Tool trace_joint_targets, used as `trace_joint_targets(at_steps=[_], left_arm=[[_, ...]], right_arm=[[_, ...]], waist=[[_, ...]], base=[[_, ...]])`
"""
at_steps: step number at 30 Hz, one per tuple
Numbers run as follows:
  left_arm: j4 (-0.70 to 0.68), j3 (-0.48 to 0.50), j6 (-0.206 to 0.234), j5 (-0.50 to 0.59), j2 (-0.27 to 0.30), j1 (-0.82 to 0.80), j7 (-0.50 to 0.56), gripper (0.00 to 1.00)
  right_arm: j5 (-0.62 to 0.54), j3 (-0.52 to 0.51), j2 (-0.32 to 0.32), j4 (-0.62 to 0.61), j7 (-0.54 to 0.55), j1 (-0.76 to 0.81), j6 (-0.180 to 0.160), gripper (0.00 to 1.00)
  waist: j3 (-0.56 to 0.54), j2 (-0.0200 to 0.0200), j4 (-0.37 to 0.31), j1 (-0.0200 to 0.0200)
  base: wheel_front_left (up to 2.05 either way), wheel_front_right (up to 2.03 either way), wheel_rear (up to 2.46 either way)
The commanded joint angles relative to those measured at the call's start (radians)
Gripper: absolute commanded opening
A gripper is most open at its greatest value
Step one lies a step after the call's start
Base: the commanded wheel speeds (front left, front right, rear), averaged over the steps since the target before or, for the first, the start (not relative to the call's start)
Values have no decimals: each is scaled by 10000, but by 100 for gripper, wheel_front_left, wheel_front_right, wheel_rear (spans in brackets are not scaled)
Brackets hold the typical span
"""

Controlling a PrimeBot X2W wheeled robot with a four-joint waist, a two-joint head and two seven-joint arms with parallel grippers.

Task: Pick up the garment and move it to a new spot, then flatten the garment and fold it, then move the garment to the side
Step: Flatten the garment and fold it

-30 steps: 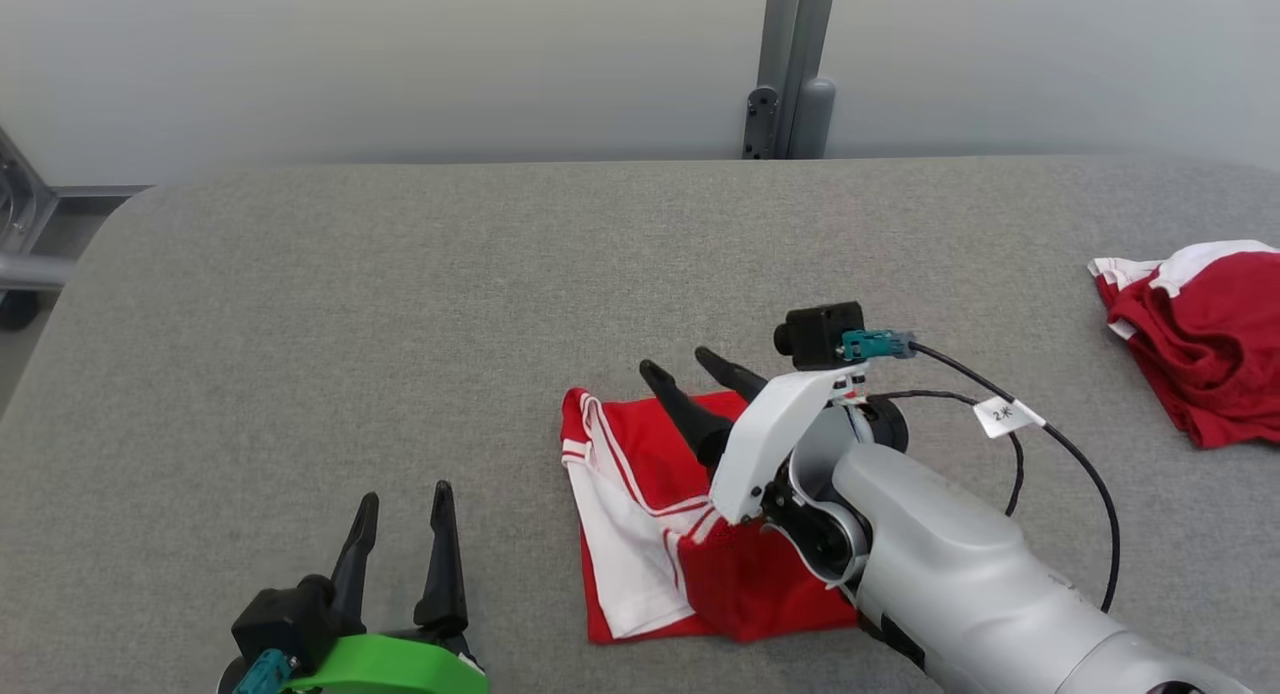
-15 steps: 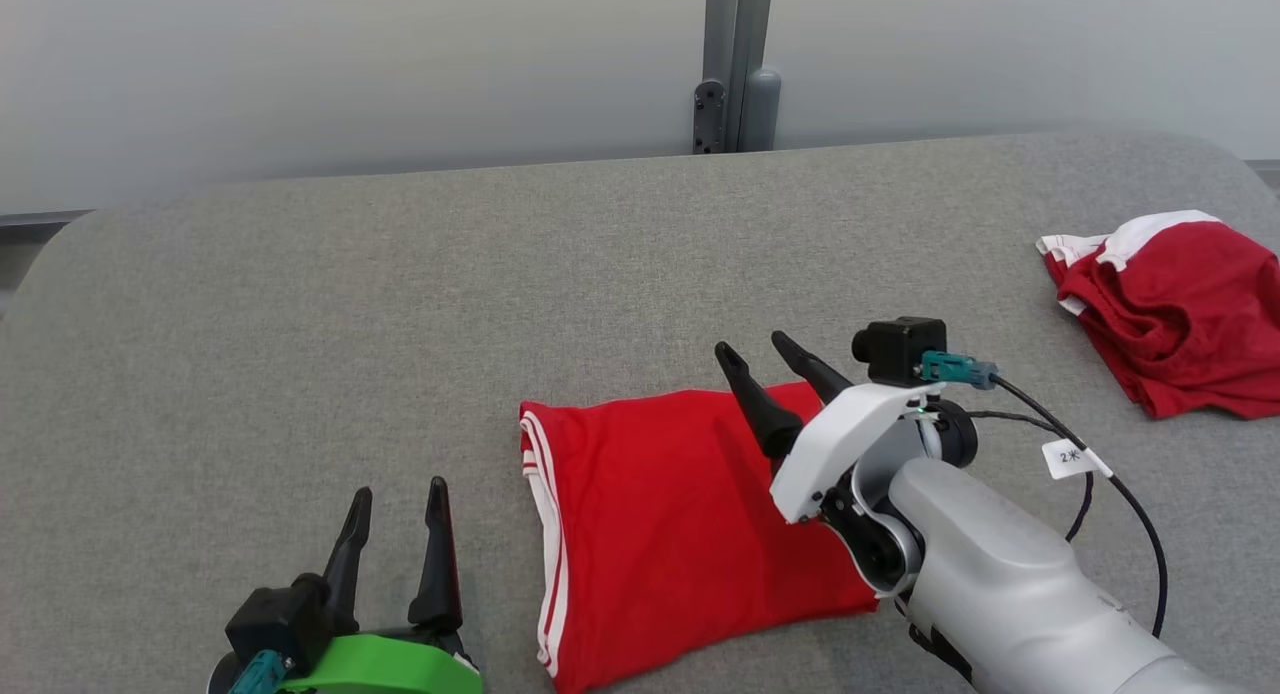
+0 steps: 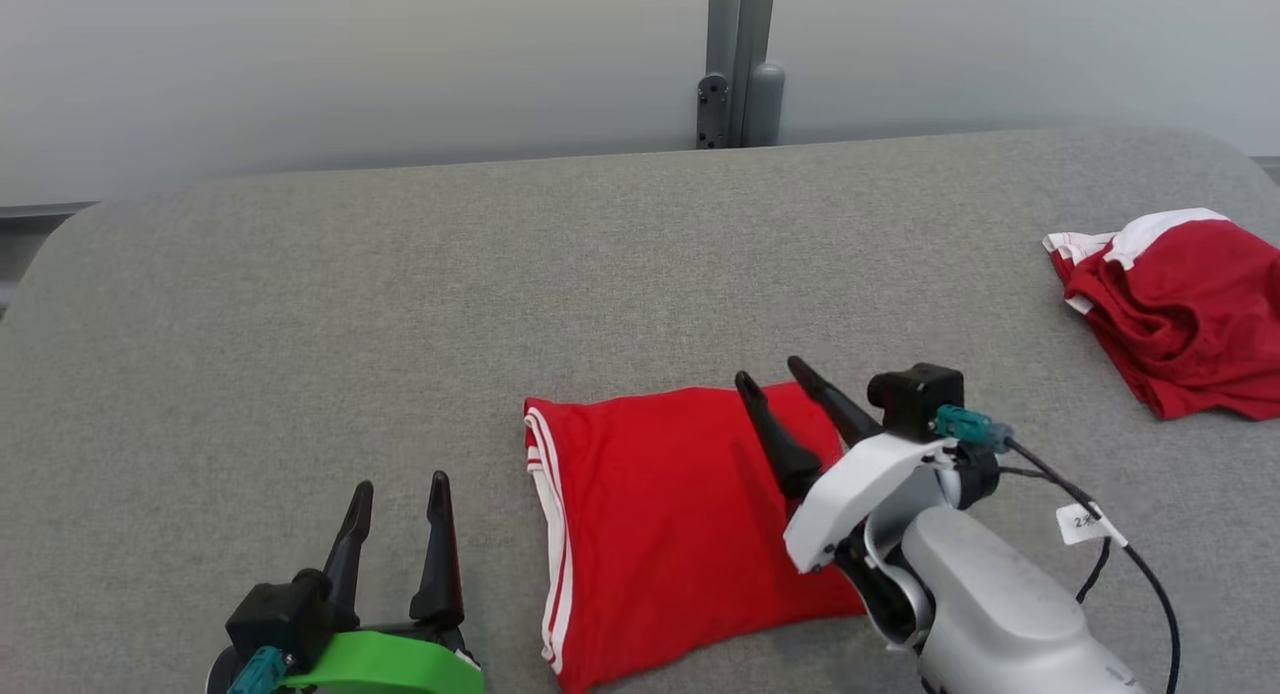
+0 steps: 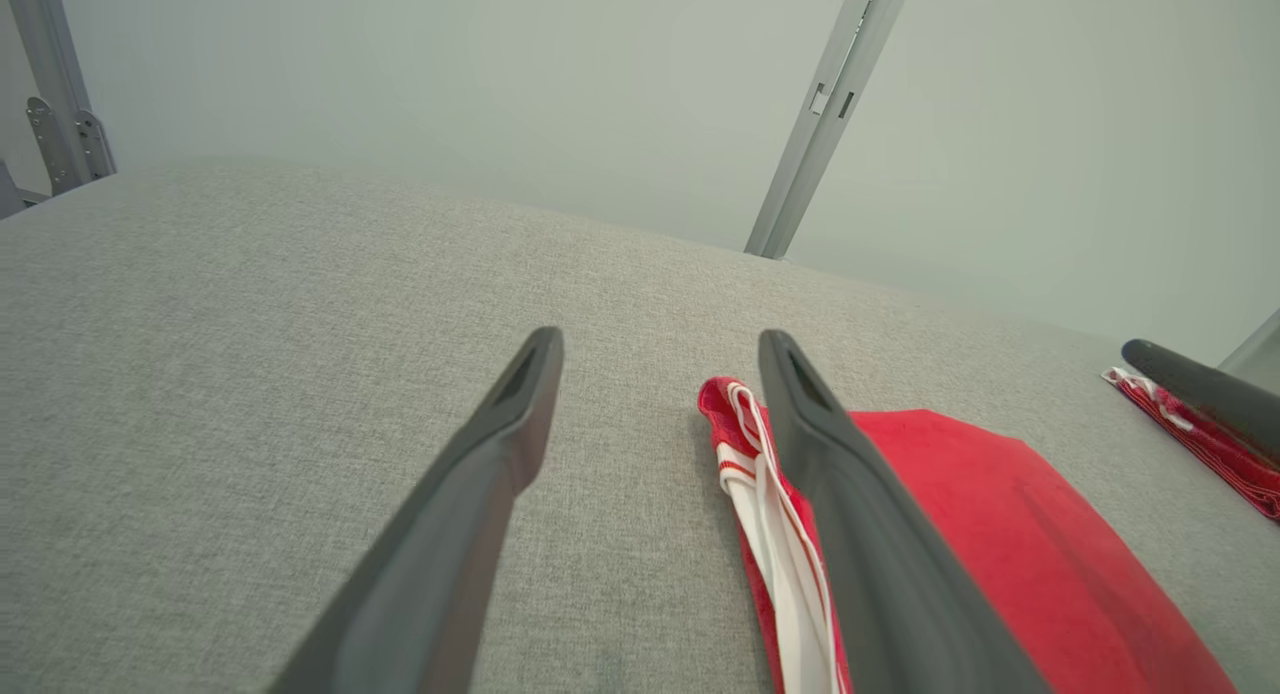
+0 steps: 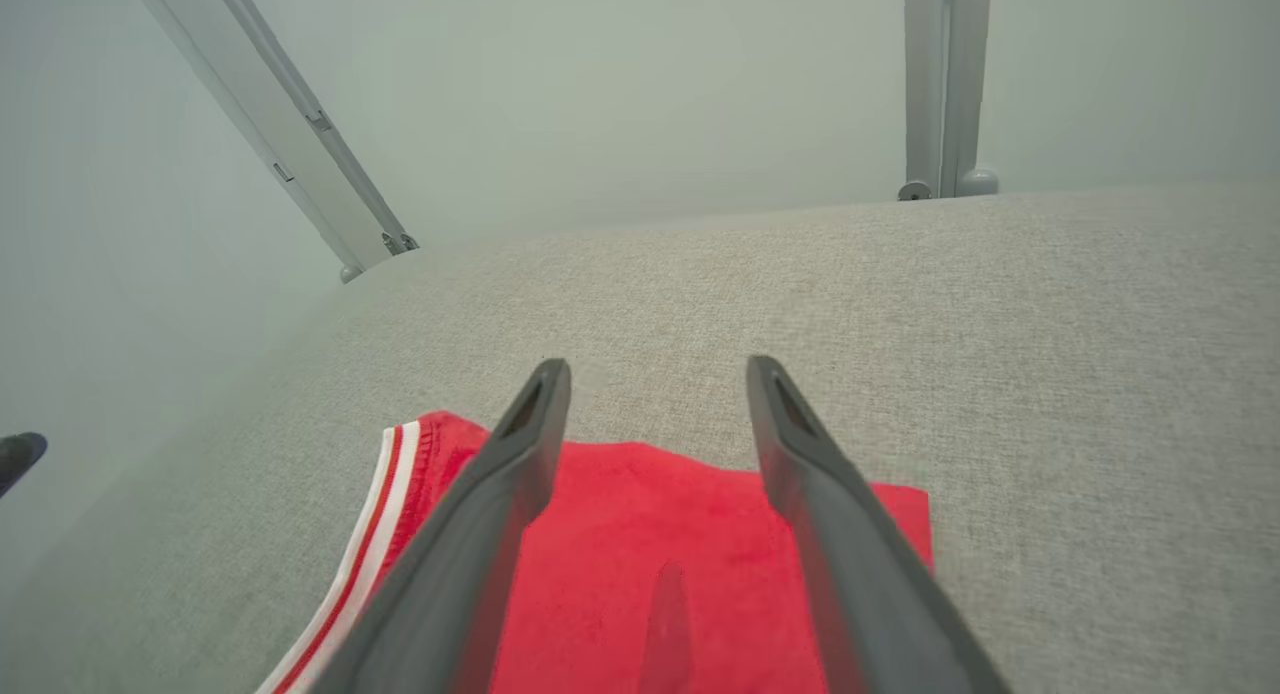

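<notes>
Looking down from the head cam, you've got the grey table (image 3: 400, 304) taking up most of the frame. Your garment (image 3: 660, 534) lies flat on it at approx 6 o'clock, a tidy red rectangle w/ white-striped trim (image 3: 548, 564) along its 9 o'clock edge. It reads as folded, so I'd judge pick-up, flatten & fold done; only the move to the side is left. A crumpled cloth (image 3: 1180, 314), also red & white, sits at 3 o'clock, well apart. Your right gripper (image 3: 771, 370) hangs over the garment's 3 o'clock edge, fingers spread, nothing between them. Your left gripper (image 3: 401, 481) sits at 7 o'clock, near the trim, fingers wide & empty.

Hard to call: the right forearm (image 3: 990, 624) covers the garment's 4 o'clock corner, & its 7 o'clock corner runs right to the frame bottom, so you can't check the fold is square there. The right fingertips hover above the cloth. Layers under the fold are hidden. Print on the cable tag (image 3: 1083, 522) is too small to read.
</notes>
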Motion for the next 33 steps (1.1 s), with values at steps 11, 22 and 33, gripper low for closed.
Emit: trace_joint_targets(at_steps=[11, 22, 33], left_arm=[[-96, -187, -15, 56, -23, -412, -42, 100], [-88, -222, 8, -6, -126, -506, -63, 100], [-44, -221, -9, 16, -196, -481, -80, 100]], right_arm=[[-1116, 885, 487, 949, -24, 81, 3, 0], [-988, 1759, 542, 2337, 50, -600, 3, 0], [-120, 3287, 535, 2671, 423, -1336, 3, 0]], waist=[[558, -1, 1708, 0], [891, -1, 3198, 0], [952, -1, 3610, 0]], base=[[0, 0, 0], [0, 0, 0], [0, 0, 0]])
